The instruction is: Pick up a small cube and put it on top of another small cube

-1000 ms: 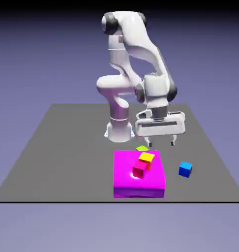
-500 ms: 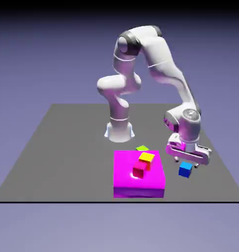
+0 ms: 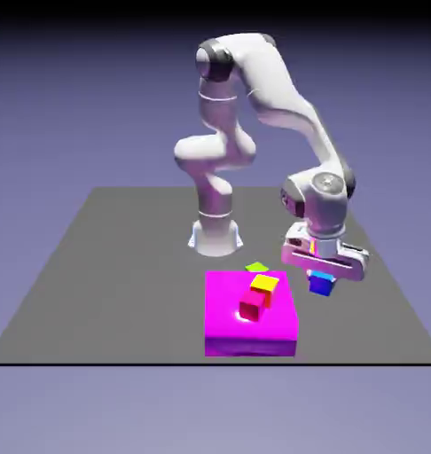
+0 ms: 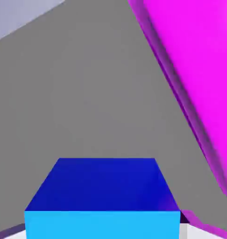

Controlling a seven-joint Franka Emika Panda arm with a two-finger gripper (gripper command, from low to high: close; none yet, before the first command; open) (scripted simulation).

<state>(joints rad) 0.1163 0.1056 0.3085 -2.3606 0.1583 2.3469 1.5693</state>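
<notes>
My gripper (image 3: 323, 280) is shut on a small blue cube (image 3: 322, 285) and holds it off the grey table, just to the exterior view's right of a large magenta block (image 3: 250, 341). In the hand view the blue cube (image 4: 103, 191) fills the bottom middle and hides most of my fingers. The magenta block (image 4: 199, 70) runs along that view's right side. On the block's top sit a small red cube (image 3: 252, 306) and, right behind it, a small yellow cube (image 3: 265, 285).
A small green cube (image 3: 256, 267) lies on the table (image 3: 121, 266) just behind the magenta block. The robot's base (image 3: 215, 235) stands farther back at the middle.
The gripper swung from above the magenta block to the blue cube on the table, shut on it, and has now lifted it toward the block.
</notes>
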